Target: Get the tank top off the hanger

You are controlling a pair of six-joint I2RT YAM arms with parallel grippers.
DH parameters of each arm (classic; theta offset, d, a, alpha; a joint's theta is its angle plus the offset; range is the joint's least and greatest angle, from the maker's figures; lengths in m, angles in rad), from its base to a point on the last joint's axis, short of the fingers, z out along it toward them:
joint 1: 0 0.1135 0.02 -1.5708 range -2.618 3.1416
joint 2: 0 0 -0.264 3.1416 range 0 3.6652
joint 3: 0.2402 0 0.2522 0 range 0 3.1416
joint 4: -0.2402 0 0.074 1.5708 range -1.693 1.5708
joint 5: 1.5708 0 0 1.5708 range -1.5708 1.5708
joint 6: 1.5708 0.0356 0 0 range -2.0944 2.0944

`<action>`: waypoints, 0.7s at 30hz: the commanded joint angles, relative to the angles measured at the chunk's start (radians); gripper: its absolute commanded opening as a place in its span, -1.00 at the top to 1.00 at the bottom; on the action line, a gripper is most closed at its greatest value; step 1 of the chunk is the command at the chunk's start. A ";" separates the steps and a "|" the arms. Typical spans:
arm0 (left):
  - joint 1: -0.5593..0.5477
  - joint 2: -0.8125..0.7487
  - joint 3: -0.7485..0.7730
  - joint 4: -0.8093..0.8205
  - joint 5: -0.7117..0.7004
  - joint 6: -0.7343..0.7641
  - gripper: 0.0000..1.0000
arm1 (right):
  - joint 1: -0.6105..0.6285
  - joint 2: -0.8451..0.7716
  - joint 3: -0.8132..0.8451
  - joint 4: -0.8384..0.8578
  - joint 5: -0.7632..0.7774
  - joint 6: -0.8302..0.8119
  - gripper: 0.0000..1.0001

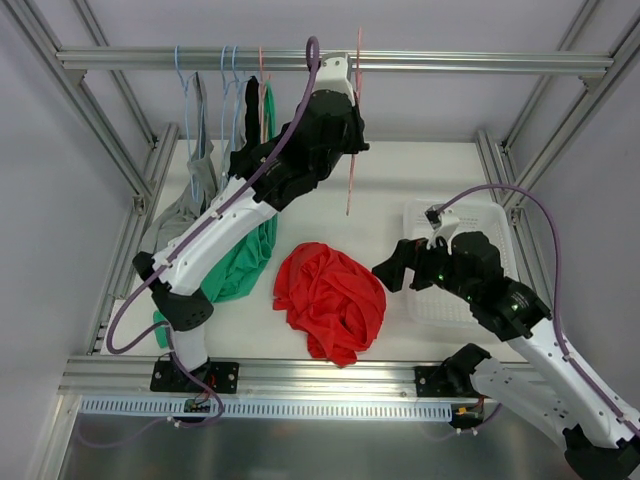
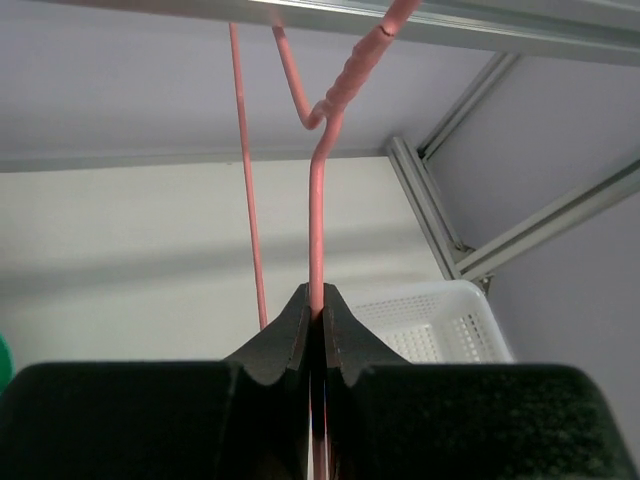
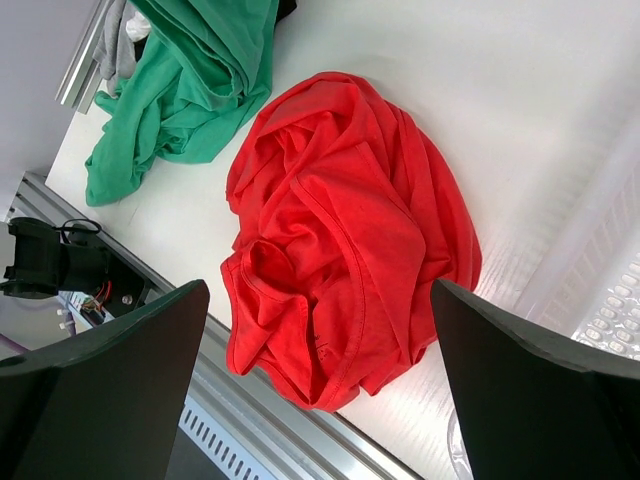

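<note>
While left fingers [image 2: 285, 345] pinch one hanger [image 2: 316, 220], one red tank top [image 1: 330, 295] lies on the desk

Pincer [image 3: 320, 290] fingers spread wide, nothing between them. Red top [image 3: 340, 230] lies crumpled on the white desk [image 3: 480, 90], directly ahead of the gap between the fingers and apart from both. Green cloth [image 3: 190, 80] bunched further ahead, to the pincer's left, near the red top. White basket [image 3: 615, 300] just beside the right finger.
</note>
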 commanded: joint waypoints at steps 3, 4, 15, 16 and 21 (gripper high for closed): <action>0.085 0.075 0.127 -0.067 0.113 0.019 1.00 | 0.004 -0.030 -0.004 -0.004 0.019 -0.018 -0.99; 0.111 0.083 0.130 -0.067 0.124 0.016 1.00 | 0.002 -0.030 -0.007 -0.002 0.017 -0.021 -0.99; 0.191 0.180 0.128 -0.064 0.198 -0.015 1.00 | 0.002 -0.009 -0.085 0.067 -0.030 -0.024 -0.99; 0.191 0.178 0.118 -0.064 0.201 -0.021 1.00 | 0.002 -0.007 -0.092 0.078 -0.036 -0.023 -0.99; 0.191 0.124 0.006 -0.064 0.193 -0.041 1.00 | 0.002 0.013 -0.112 0.096 -0.067 -0.036 -0.99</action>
